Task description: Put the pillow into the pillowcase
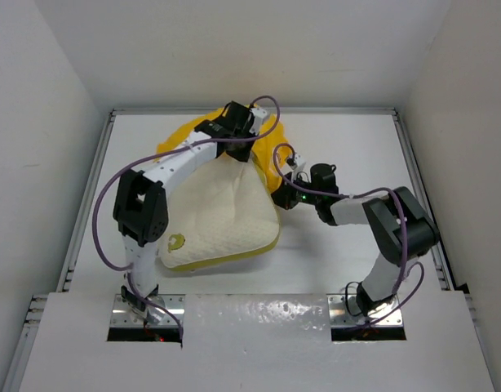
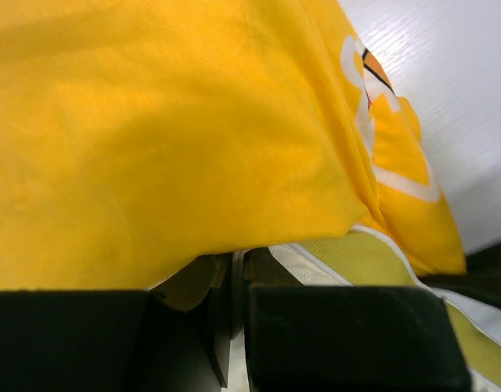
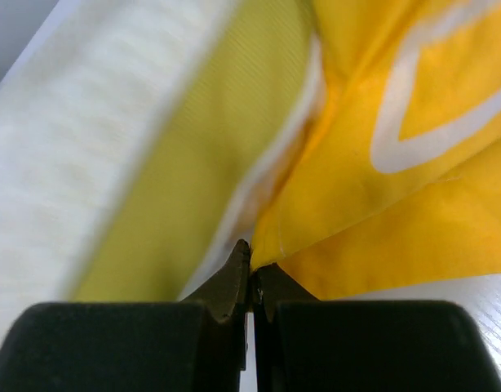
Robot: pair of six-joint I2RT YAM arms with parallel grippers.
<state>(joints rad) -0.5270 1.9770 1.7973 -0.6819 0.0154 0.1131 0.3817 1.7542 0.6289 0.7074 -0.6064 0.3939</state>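
Right claw (image 3: 250,268) is pressed together on the pillowcase (image 3: 397,204) hem, at the pillow's (image 1: 222,216) 3 o'clock. Left claw (image 2: 234,286) pinches the pillow at 12 o'clock. The pillow lies on the worktop (image 1: 356,155), long axis 7 to 1 o'clock, far end inside. Its logo (image 1: 176,242) and the case's white lettering are unreadable.

Far end of the pillow (image 1: 222,216) out of sight under the pillowcase (image 1: 269,159)
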